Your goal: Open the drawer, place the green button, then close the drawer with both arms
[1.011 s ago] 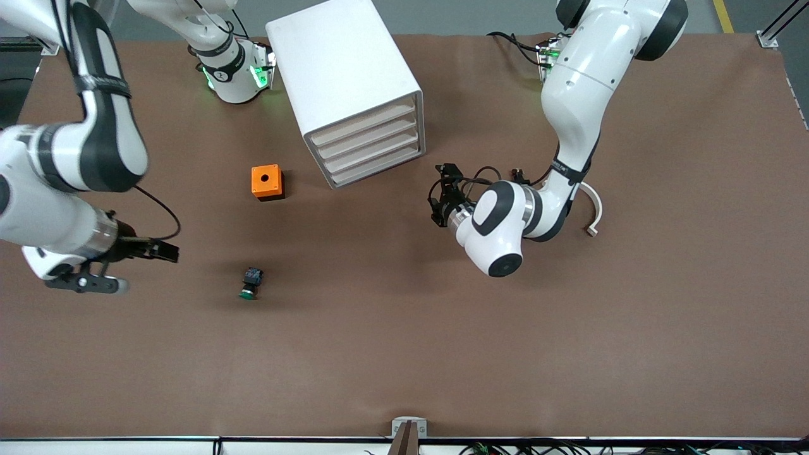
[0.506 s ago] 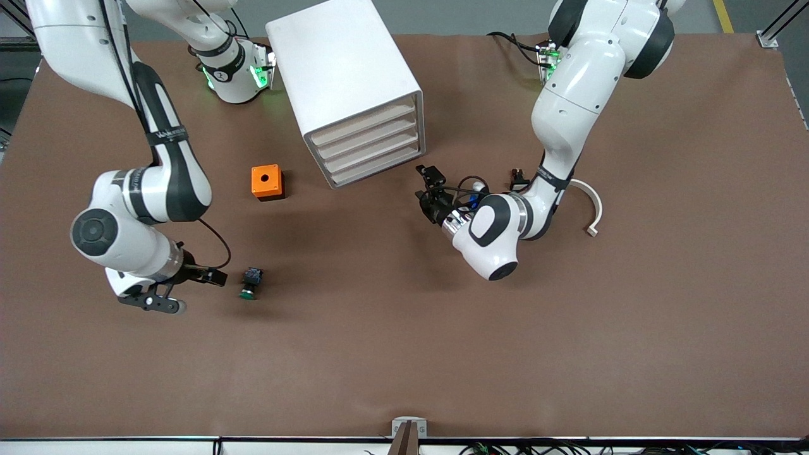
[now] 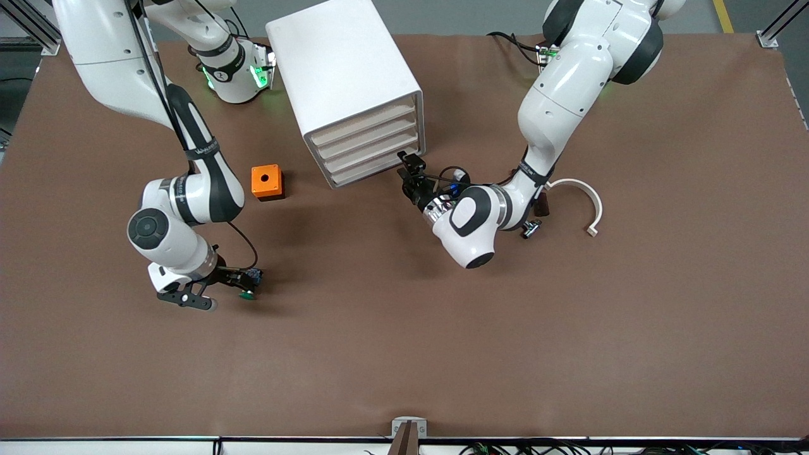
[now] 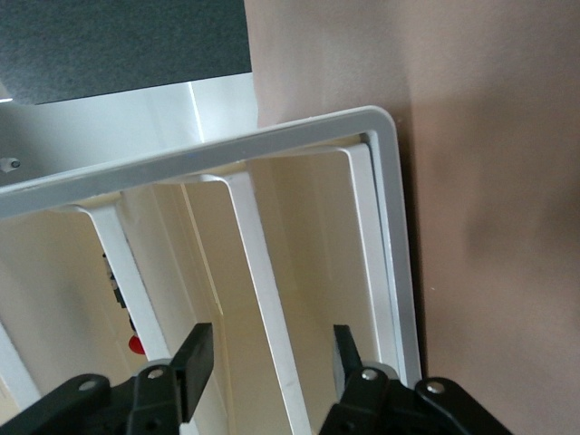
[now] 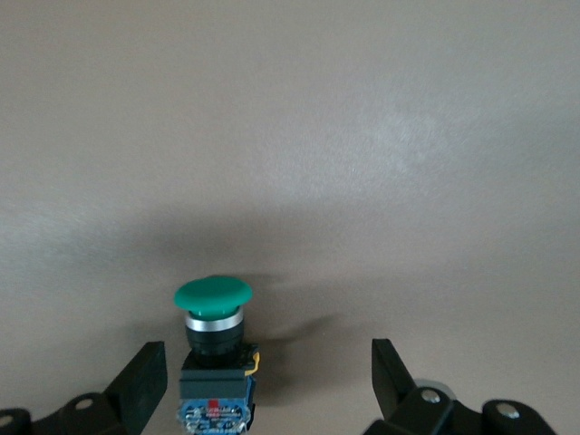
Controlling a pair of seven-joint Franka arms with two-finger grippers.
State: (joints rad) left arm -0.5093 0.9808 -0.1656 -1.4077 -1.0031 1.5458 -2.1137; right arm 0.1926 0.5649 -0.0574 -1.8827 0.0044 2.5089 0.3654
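The white cabinet (image 3: 344,69) stands at the robots' side of the table, and its lowest drawer (image 3: 377,167) is shut. My left gripper (image 3: 407,172) is open and hovers just in front of that drawer's corner toward the left arm's end. In the left wrist view the left gripper (image 4: 269,356) faces the drawer fronts, with the lowest drawer (image 4: 313,263) between its jaws and untouched. The button (image 3: 250,283) lies on its side on the table. My right gripper (image 3: 237,282) is open and low around it. In the right wrist view the button (image 5: 215,349) lies between the right gripper's (image 5: 265,372) jaws, closer to one finger (image 5: 143,376).
An orange box with a round hole (image 3: 266,182) sits between the cabinet and the button. A white curved piece (image 3: 586,197) and a small metal part (image 3: 529,229) lie by the left arm's elbow.
The right arm swung in from the table's edge and its open gripper now straddles the button. The left gripper moved closer to the cabinet's lowest drawer.
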